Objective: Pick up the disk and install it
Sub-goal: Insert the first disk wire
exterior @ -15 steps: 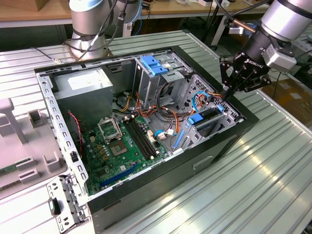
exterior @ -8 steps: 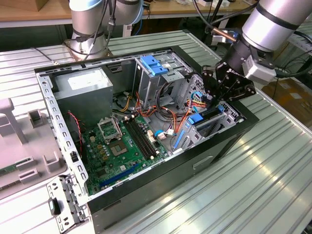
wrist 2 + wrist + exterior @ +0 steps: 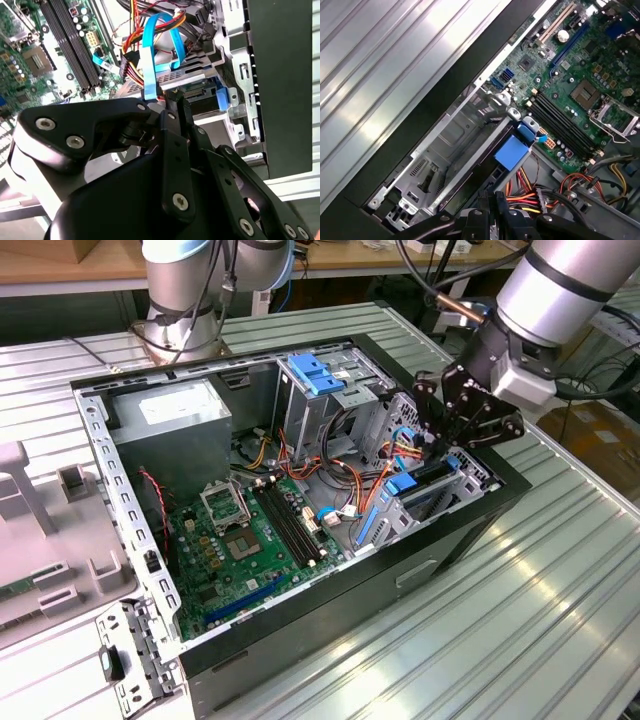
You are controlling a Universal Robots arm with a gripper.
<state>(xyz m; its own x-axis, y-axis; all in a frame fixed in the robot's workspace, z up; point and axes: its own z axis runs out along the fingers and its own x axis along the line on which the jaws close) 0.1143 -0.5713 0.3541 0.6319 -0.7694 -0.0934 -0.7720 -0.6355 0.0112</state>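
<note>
The disk (image 3: 432, 483) sits on edge in the metal drive bay (image 3: 470, 472) at the end of the open computer case on the exterior view's right, with its blue rail (image 3: 401, 487) showing. In the second wrist view the disk's (image 3: 196, 93) connector end and blue rail (image 3: 227, 98) lie just beyond my fingertips. My gripper (image 3: 450, 443) hangs directly over the disk, black fingers (image 3: 172, 117) pressed together at its top edge. I cannot tell whether they touch it. A blue tab (image 3: 512, 152) marks the bay in the first wrist view.
Orange, yellow and blue cables (image 3: 375, 480) bunch beside the bay. The motherboard (image 3: 245, 540) fills the case floor, with a grey power supply (image 3: 175, 420) and a blue-latched cage (image 3: 315, 375) at the back. Ribbed metal table (image 3: 520, 620) surrounds the case. A second arm's base (image 3: 180, 300) stands behind.
</note>
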